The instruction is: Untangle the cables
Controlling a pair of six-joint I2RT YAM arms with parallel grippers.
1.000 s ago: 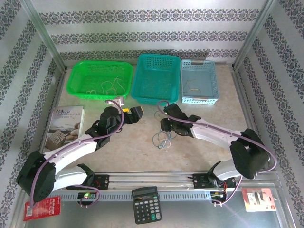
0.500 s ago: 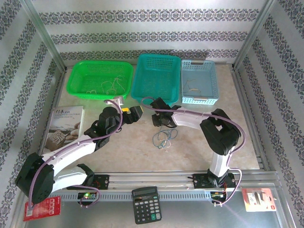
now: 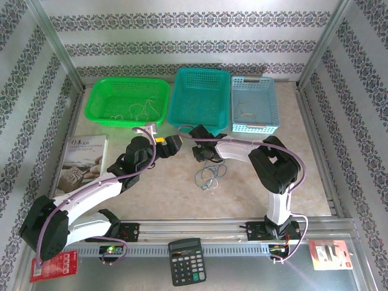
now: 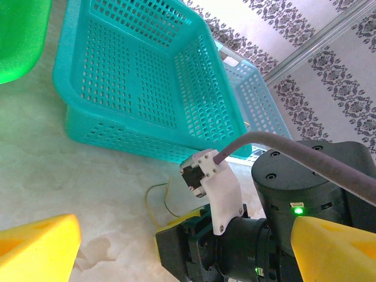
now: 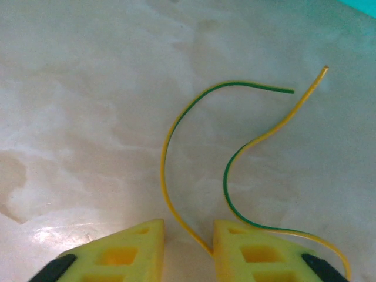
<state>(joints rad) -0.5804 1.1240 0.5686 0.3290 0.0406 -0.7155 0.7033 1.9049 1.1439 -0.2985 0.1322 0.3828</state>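
Observation:
A loose tangle of thin blue and whitish-grey cables (image 3: 210,176) lies on the table in front of the teal basket. My right gripper (image 3: 202,156) hangs just behind it, pointing down at the table. In the right wrist view its yellow fingers (image 5: 135,249) stand a narrow gap apart, open, and a yellow-green cable (image 5: 162,171) runs between them, touching the inner edge of the right finger. My left gripper (image 3: 170,144) hovers wide open to the left, nothing in it. Its view looks onto the right gripper's black body (image 4: 194,249) and the same yellow-green cable (image 4: 154,202).
Three baskets line the back: a green basket (image 3: 100,100) holding thin wires, a teal basket (image 3: 200,124), and a light blue basket (image 3: 267,103) with one wire. A book (image 3: 85,160) lies at the left, and a calculator (image 3: 187,260) sits by the near rail.
The right arm has folded up at the elbow, and its gripper has shifted left and back, nearer the teal basket. Its jaws have narrowed. The left arm stays put.

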